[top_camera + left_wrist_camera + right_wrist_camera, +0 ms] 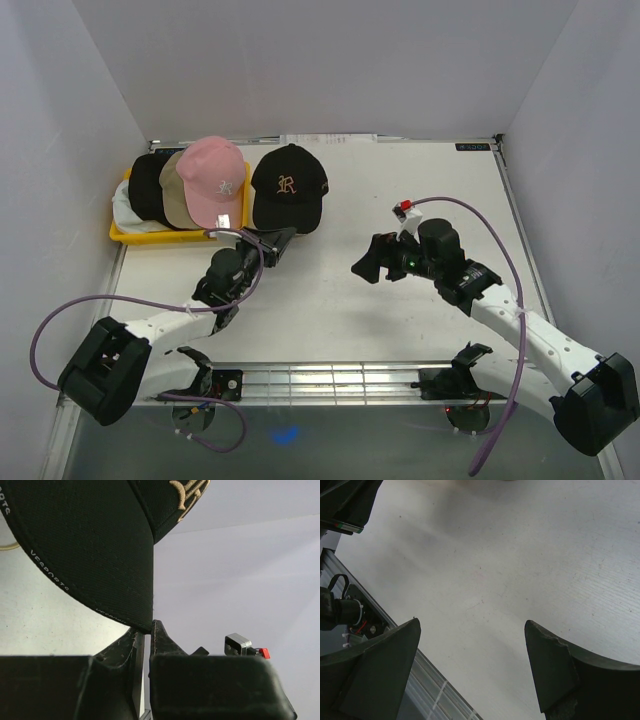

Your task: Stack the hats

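From my remote seat, nearest the camera: both arms are bolted at the table's (pixel 420 190) front edge, on either side of a metal rail (pixel 330 378).

The left arm stretches from its near-left base up and to the right, a purple cable (pixel 150 302) looping alongside it. Its left gripper (pixel 277 242) points at the black cap (pixel 288 185). The wrist view shows the fingers (pixel 160 640) pressed almost together, pinching the edge of the brim between them.

The right arm reaches from the near-right corner toward the table's middle. Its right gripper (pixel 362 266) faces left with the jaws spread wide. Its wrist camera shows only bare tabletop between the fingers, nothing held. It is well apart from every cap.

Farther back, the black cap is held above the table by the left gripper, just right of the tray (pixel 118 235), gold logo forward, brim toward the arms.

At the far left, the yellow tray holds a row of overlapping caps. A white cap (pixel 125 212) is lowest at the left, then another black one (pixel 148 185), then a tan cap (pixel 175 195). A pink cap (pixel 215 180) is on top at the tray's right end, leaning on the tan one. I cannot tell whether the pink cap touches the black cap beside it.
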